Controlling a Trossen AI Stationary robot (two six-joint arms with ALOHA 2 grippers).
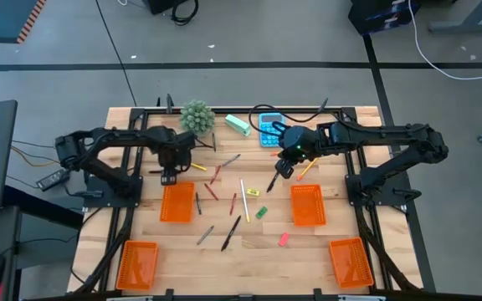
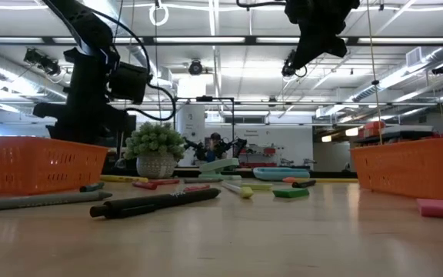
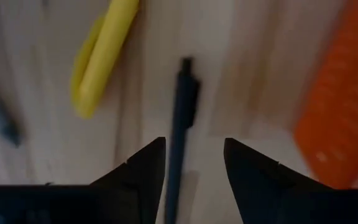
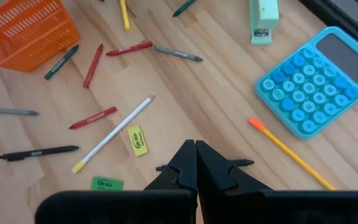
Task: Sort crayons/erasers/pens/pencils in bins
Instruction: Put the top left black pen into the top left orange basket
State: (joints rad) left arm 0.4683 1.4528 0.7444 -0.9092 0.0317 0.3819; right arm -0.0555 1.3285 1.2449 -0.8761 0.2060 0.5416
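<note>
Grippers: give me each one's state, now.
Left gripper: open, a dark pen between its fingers, not gripped.
Right gripper: shut, holding nothing.

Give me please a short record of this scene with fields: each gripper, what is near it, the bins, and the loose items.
left gripper: open, low over the table beside one orange bin
under left gripper: a dark pen lying between the fingers, not gripped; a yellow item nearby
right gripper: shut, empty, raised above the table near the blue calculator
bins: four, orange, on the wooden table
loose items: red crayons, a white pencil, a yellow eraser, an orange pencil
other: a small potted plant
</note>
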